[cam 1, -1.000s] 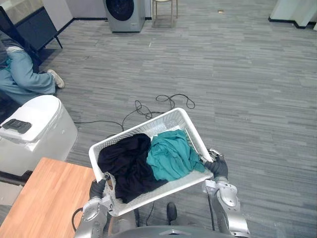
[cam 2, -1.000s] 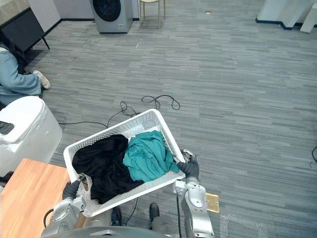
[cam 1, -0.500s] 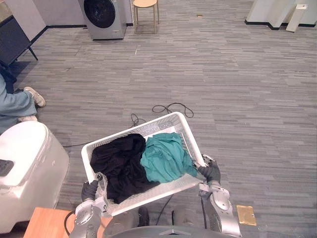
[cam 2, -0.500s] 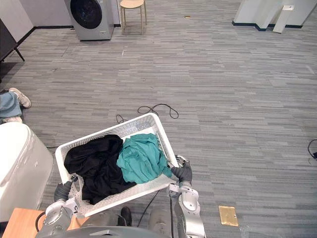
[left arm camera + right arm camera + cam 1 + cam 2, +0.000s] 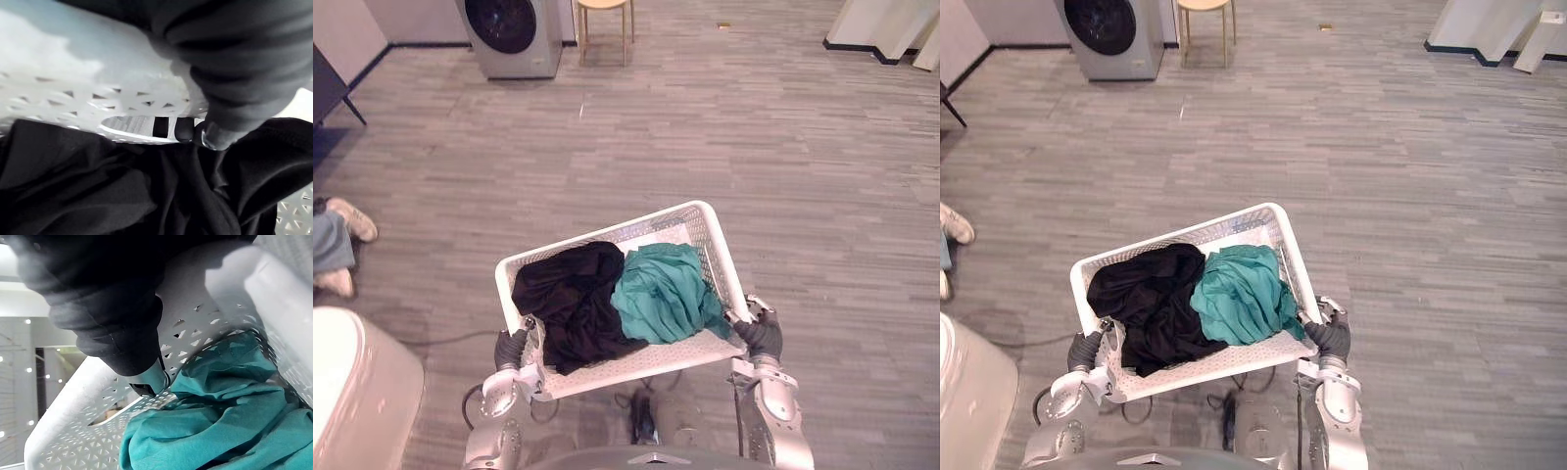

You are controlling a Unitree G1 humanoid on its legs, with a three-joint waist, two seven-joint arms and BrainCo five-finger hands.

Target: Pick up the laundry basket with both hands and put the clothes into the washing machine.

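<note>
The basket (image 5: 651,227) hangs level in front of the robot, off the floor (image 5: 822,196), carried by its two short ends so the load stays balanced and the open top faces up. The left hand (image 5: 514,348) takes the end by the black cloth (image 5: 573,304); its wrist view shows dark fingertips (image 5: 183,129) curled through the handle slot from outside, hooked on the rim. The right hand (image 5: 762,336) takes the end by the teal cloth (image 5: 666,294). Most of its fingers sit behind the dark cover, but one tip (image 5: 146,382) presses on the inner mesh wall, so it seems to pinch the rim between thumb and fingers. Both cloths lie heaped inside, side by side and touching, neither one spilling over the edge. The washer (image 5: 509,34) stands far off at the back wall, its round door facing the room, with a stool (image 5: 604,15) just beside it. The floor between looks open, so a walk there should meet little. A person's shoes (image 5: 347,217) lie off to the left, and a white unit (image 5: 352,392) stands close on the left; a turn that way could clip the basket's end.
</note>
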